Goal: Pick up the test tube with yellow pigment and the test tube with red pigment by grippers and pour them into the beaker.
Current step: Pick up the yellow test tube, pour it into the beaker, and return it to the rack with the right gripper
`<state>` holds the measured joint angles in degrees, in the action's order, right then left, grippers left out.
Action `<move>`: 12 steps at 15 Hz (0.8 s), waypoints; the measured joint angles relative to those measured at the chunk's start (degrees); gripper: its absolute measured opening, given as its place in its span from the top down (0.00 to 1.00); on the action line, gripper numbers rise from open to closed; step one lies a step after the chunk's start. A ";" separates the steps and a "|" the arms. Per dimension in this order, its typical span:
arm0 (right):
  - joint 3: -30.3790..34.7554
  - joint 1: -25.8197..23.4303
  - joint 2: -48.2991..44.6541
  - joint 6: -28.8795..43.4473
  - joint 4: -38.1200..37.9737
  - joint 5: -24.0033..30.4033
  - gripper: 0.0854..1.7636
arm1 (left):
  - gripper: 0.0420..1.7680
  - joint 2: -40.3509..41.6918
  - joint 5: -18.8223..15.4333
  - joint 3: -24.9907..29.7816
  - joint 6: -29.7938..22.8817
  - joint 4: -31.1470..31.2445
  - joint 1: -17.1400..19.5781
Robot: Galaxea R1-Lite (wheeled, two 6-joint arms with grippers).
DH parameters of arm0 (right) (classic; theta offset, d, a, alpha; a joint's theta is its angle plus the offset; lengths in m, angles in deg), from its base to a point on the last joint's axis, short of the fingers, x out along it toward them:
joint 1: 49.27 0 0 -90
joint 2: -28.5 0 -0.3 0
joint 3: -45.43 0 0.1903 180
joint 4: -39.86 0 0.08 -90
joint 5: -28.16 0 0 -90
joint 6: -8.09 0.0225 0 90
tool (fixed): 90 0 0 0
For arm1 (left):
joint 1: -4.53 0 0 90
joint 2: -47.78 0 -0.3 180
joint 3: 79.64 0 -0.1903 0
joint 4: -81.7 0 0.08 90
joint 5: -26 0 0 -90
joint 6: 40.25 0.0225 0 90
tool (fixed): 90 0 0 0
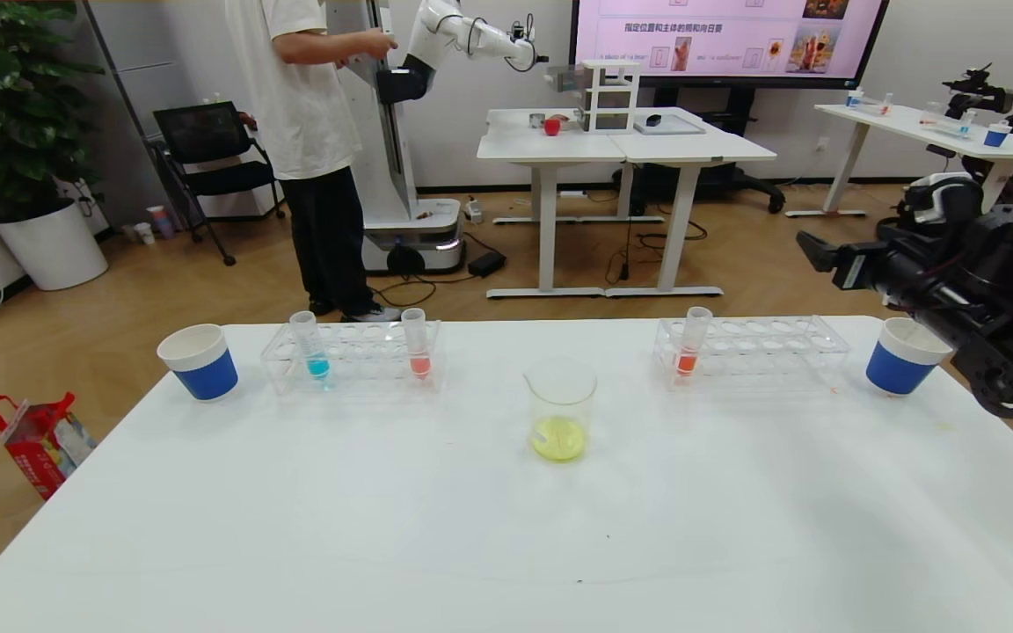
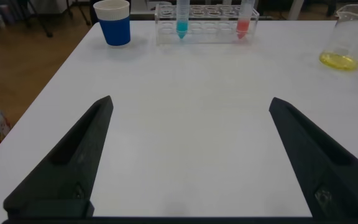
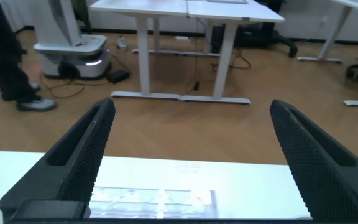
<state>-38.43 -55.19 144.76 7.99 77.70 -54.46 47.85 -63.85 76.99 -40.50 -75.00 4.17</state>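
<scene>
The beaker (image 1: 560, 407) stands mid-table with yellow liquid in its bottom; it also shows in the left wrist view (image 2: 343, 38). A red tube (image 1: 417, 345) and a blue tube (image 1: 309, 346) stand in the left rack (image 1: 353, 359). Another red tube (image 1: 693, 343) stands in the right rack (image 1: 753, 352). The test tube with yellow pigment is out of view. My right gripper (image 1: 812, 248) is open and empty, held high at the right above the right rack (image 3: 154, 200). My left gripper (image 2: 191, 102) is open and empty, low over bare table, away from the left rack (image 2: 204, 31).
A blue-and-white paper cup (image 1: 199, 360) stands left of the left rack and another (image 1: 904, 354) right of the right rack. A red bag (image 1: 39, 440) lies on the floor at the left. A person and another robot stand beyond the table.
</scene>
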 joint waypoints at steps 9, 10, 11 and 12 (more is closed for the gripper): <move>14.14 7.41 -22.22 0.10 -0.90 -0.54 0.02 | 0.01 0.00 0.00 0.00 0.00 0.00 0.00; 15.32 7.41 -26.03 0.10 -2.11 -1.08 0.02 | 0.01 0.00 -0.02 0.00 0.00 0.00 0.00; 16.59 7.50 -30.51 0.10 -4.33 -1.79 0.02 | 0.01 0.00 0.02 0.00 0.02 0.00 0.00; 17.64 7.59 -34.97 0.37 -6.91 -2.32 0.02 | 0.01 0.00 0.00 0.00 0.02 0.00 0.00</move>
<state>-20.80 -47.60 109.79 8.36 70.79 -56.77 47.85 -63.85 76.99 -40.47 -75.00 4.17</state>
